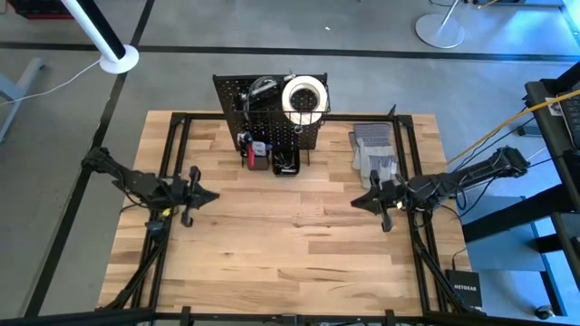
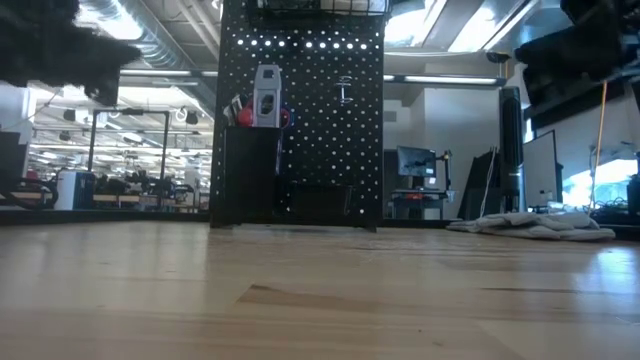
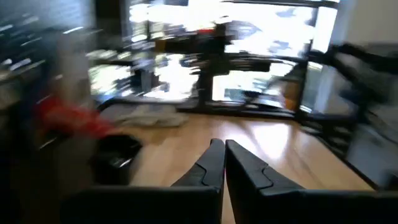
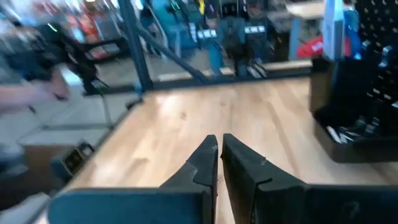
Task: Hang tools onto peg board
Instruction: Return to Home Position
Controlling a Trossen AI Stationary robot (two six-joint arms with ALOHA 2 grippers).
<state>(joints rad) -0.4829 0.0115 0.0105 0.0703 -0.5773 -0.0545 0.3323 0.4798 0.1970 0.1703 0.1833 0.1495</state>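
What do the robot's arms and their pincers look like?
The left arm and right arm are slim, dark, jointed limbs with thin black cables along them. The left gripper and right gripper each carry two matt black fingers, wedge-shaped and tapering to pointed tips, with a small step along the edge. No markings can be read on them.

My wooden table [image 1: 290, 249] carries the peg board [image 1: 265, 122] at twelve o'clock. I see grey gloves [image 1: 373, 152] lying at two o'clock.
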